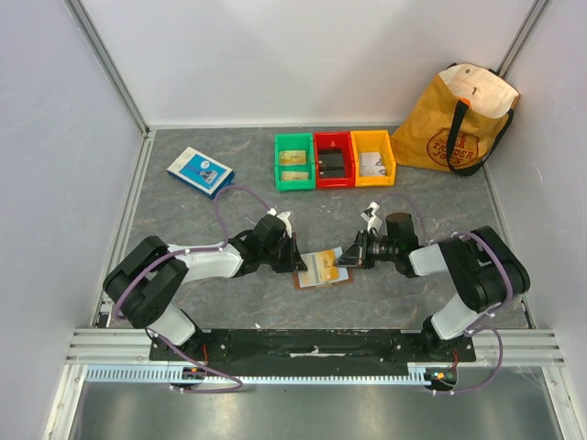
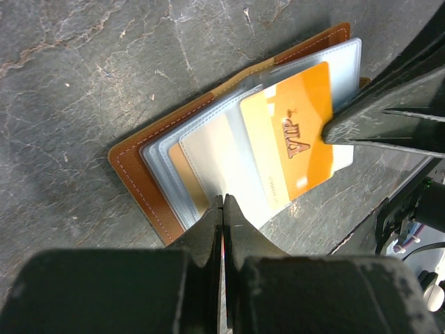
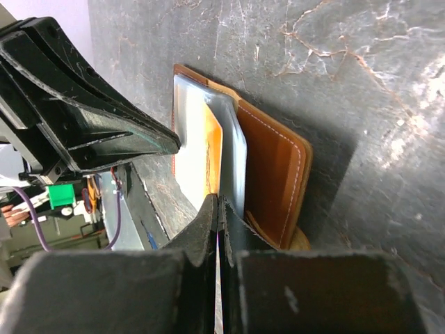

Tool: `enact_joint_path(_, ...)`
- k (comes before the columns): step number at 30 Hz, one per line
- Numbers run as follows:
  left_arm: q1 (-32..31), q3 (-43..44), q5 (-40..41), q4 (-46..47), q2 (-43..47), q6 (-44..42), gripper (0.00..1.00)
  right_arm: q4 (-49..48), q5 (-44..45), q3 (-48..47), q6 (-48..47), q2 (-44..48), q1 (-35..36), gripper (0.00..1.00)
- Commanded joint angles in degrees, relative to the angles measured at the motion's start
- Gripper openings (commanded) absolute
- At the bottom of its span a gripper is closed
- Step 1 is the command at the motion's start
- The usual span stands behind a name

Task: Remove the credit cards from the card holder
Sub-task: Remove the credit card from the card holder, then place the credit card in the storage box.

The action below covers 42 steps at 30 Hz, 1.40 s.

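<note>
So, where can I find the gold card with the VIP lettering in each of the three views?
Top external: the gold card is at the table's centre, between the two arms, on the open card holder.
Left wrist: gold card right of centre, over the clear sleeves.
Right wrist: gold card shows only as a narrow orange strip, centre-left.
Shared landmark: the card holder's brown leather cover.

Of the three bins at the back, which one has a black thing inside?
The red bin, the middle one, holds the black thing. The green bin has tan things; the yellow bin has pale things.
</note>
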<state>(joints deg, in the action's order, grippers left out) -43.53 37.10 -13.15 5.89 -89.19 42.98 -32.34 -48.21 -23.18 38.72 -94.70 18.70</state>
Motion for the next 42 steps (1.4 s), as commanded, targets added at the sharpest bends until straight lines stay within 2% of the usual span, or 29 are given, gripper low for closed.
enact_joint_path(1, -0.1, -1.2, 2.1, -3.1, -1.3, -0.6, 0.02, 8.1, 4.6, 0.4, -3.7, 6.4, -1.0, 0.0)
enact_joint_path(7, -0.1, -1.2, 2.8, -2.7, 1.6, -0.3, 0.02, 18.5, 10.3, -0.2, -6.0, 17.8, -1.9, 0.0)
enact_joint_path(11, 0.0, -1.3, 3.0, -1.3, 5.2, 0.6, 0.09, 22.4, 13.2, -0.7, -5.2, 25.6, -2.2, 0.0)
enact_joint_path(14, -0.2, -2.0, 3.8, 0.7, 9.1, 1.8, 0.24, 21.8, 14.7, -0.3, -2.1, 31.5, -2.2, 0.0)
enact_joint_path(16, -0.2, -2.6, 4.2, 2.0, 12.4, 2.5, 0.46, 19.3, 15.4, 0.6, 1.3, 34.8, -2.2, 0.0)
enact_joint_path(19, -0.2, -3.2, 3.7, 4.6, 16.0, 3.4, 0.63, 13.4, 17.2, 3.0, 8.1, 39.6, -2.2, 0.0)
enact_joint_path(22, -0.4, -4.4, 1.9, 10.3, 18.9, 5.0, 0.7, 5.6, 19.0, 5.7, 15.6, 43.4, -2.2, 0.0)
enact_joint_path(27, -1.6, -7.5, -0.3, 24.2, 21.3, 8.9, 0.72, -2.1, 21.3, 8.8, 22.9, 47.1, -1.7, 0.0)
enact_joint_path(36, -4.1, -7.2, -2.3, 38.7, 16.2, 12.4, 0.71, -11.1, 22.1, 10.8, 28.1, 47.5, -0.1, 0.0)
enact_joint_path(42, -4.7, -4.8, -2.2, 41.3, 12.4, 13.2, 0.65, -16.4, 22.1, 11.3, 30.3, 46.0, 1.2, 0.0)
